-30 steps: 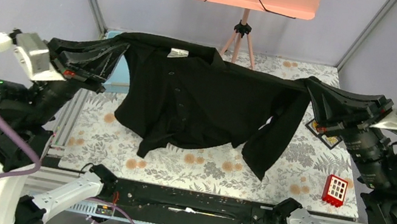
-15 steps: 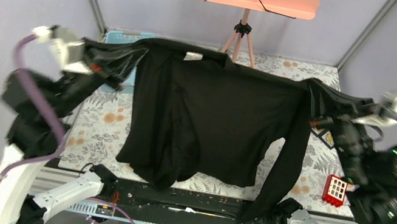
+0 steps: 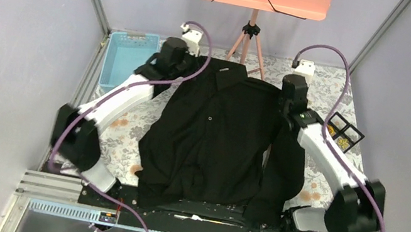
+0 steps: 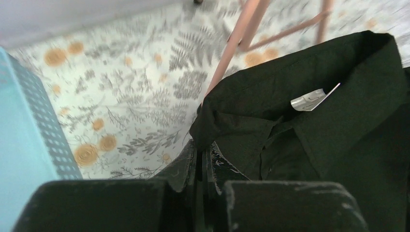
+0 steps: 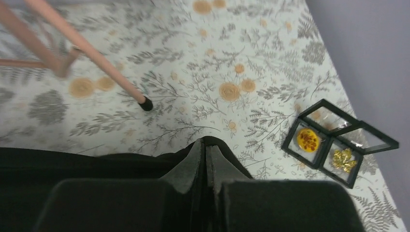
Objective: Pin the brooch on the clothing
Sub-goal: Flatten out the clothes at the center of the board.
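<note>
The clothing, a black collared shirt, is held front-up above the floral table, with its collar at the far end. My left gripper is shut on the shirt's left shoulder. In the left wrist view its fingers pinch black fabric beside the collar's white label. My right gripper is shut on the right shoulder fabric. Two brooches, a round amber one and a gold leaf, sit in a black case to the right of the shirt.
A blue basket stands at the far left of the table. A pink tripod stands behind the collar, and one of its feet rests just beyond my right gripper. The shirt's hem hangs over the near table edge.
Both arms came down toward the table, carrying the shoulders inward. The shirt went from hanging stretched between them to being lowered toward the table. Both grips held.
</note>
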### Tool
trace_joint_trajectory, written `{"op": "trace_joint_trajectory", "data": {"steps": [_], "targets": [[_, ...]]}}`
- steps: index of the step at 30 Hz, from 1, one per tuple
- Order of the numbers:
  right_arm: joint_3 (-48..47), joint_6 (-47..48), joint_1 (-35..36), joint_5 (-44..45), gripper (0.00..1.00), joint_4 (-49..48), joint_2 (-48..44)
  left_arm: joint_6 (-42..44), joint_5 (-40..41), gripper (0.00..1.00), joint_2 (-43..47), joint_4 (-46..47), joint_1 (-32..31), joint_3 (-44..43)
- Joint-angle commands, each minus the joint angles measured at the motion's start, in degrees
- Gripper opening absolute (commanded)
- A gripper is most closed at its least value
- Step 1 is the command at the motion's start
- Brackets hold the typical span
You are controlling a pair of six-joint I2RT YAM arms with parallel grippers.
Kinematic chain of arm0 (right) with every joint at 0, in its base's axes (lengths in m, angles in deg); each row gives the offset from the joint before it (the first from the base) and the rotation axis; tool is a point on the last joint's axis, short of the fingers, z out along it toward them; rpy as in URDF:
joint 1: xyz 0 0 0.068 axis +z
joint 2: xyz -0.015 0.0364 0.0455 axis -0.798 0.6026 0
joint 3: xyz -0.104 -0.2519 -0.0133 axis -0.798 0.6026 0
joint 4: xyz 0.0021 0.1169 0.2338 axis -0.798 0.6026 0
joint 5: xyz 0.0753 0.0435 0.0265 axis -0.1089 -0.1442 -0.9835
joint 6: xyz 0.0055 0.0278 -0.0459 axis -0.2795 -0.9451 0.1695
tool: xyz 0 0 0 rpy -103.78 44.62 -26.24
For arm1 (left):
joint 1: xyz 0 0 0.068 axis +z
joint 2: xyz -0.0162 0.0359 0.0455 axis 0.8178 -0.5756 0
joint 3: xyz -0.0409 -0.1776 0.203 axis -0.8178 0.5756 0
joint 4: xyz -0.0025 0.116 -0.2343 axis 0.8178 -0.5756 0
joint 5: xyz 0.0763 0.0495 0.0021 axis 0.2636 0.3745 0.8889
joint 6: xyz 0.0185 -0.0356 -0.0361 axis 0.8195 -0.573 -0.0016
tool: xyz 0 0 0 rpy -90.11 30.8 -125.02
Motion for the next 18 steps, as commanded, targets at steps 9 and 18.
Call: {"op": "trace_joint_trajectory", "data": {"steps": [9, 18], "targets": [[-13.8, -2.5, -3.5, 3.6, 1.0, 0.5, 18.1, 0.5, 8.0, 0.94, -8.2, -1.7, 2.2, -7.5], [-6.3, -9.5, -3.6, -20.0, 1.0, 11.4, 6.0, -12.9, 2.0, 0.97, 7.4, 0.7, 1.8, 9.0]]}}
